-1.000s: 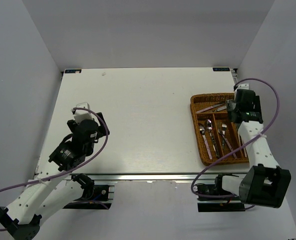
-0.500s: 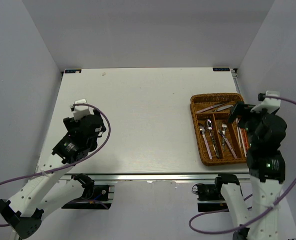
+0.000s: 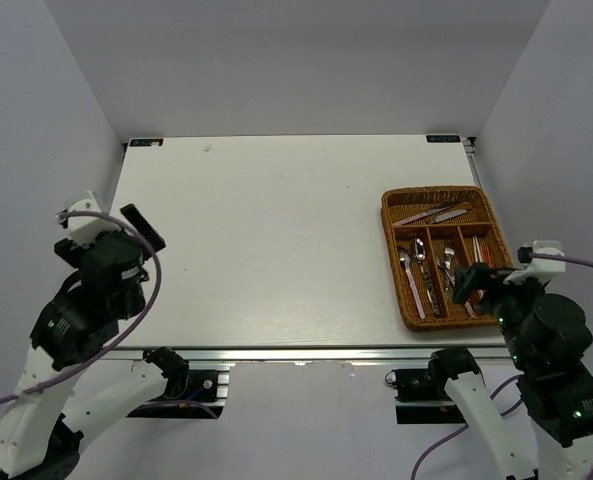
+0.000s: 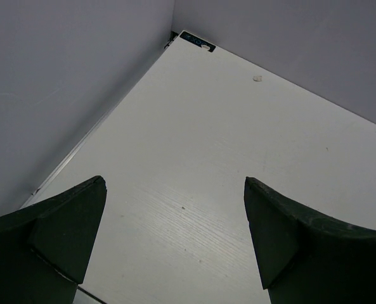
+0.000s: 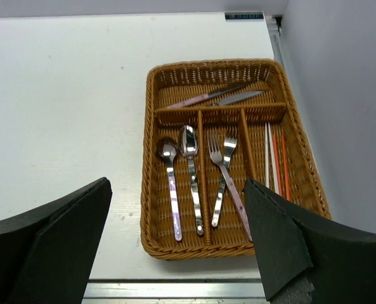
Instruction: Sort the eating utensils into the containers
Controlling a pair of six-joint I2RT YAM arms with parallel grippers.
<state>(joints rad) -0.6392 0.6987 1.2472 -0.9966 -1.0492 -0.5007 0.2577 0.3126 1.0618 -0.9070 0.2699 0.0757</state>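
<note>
Overhead view: a white table (image 3: 276,230) with a brown wicker tray (image 3: 387,250) at its right side, near the front edge. Cutlery lies in the tray's compartments. The left gripper (image 3: 126,222) hangs over the table's left edge, well apart from the tray. The right gripper (image 3: 484,280) hangs over the tray's near right corner.

Left wrist view: the left gripper (image 4: 174,190) has its two dark fingers (image 4: 54,234) spread wide and holds nothing. Only bare table (image 4: 251,126) lies below.

Right wrist view: the right gripper (image 5: 176,190) is also spread wide and holds nothing. Below it is the wicker tray (image 5: 213,63). Two knives (image 5: 203,97) lie in the crosswise far section. Two spoons (image 5: 189,171) fill the left lengthwise compartment, two forks (image 5: 224,171) the middle one, and four chopsticks (image 5: 274,161), two white and two red-orange, the right one.
</note>
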